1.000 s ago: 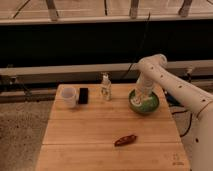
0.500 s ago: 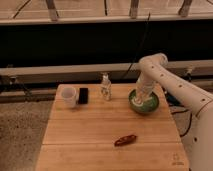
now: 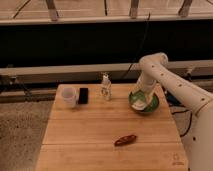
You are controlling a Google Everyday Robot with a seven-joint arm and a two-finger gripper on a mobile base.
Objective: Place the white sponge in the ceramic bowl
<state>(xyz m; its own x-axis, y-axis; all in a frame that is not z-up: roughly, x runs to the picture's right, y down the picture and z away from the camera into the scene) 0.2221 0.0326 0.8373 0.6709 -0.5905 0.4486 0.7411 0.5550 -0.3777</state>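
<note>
One arm bent down over the ceramic bowl (image 3: 150, 107), gripper (image 3: 140, 100) above the rim, grip state indiscernible.

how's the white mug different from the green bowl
The white mug is taller and narrower; the green bowl is wide and shallow. The mug sits at the table's back left beside a dark flat object, the bowl at the back right. Nothing is over the mug, while the gripper hangs over the bowl with a whitish thing, seemingly the white sponge. Both stand upright on the table.
</note>
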